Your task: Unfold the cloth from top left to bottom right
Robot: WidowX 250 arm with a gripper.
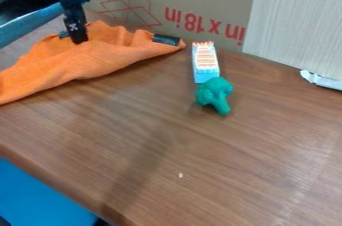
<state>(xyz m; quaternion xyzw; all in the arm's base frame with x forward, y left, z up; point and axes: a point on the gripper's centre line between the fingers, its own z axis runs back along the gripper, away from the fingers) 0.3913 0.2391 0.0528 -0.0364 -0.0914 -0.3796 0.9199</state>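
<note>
The gripper (77, 31) hangs down at the upper left, its tip at the top edge of the orange cloth (80, 60). Whether it holds any of the fabric I cannot tell. The cloth lies bunched and wrinkled along the left side of the table, from the left edge of the view to near the top middle. A dark tag shows at its right corner, and a small dark bit lies beside the gripper.
Right of the cloth, a blue and white box (205, 62) with orange stripes touches or nearly touches a green toy broccoli (214, 95). A cardboard panel (180, 0) and a pale board (297, 25) stand behind. The wooden table (200, 165) has its front edge at lower left.
</note>
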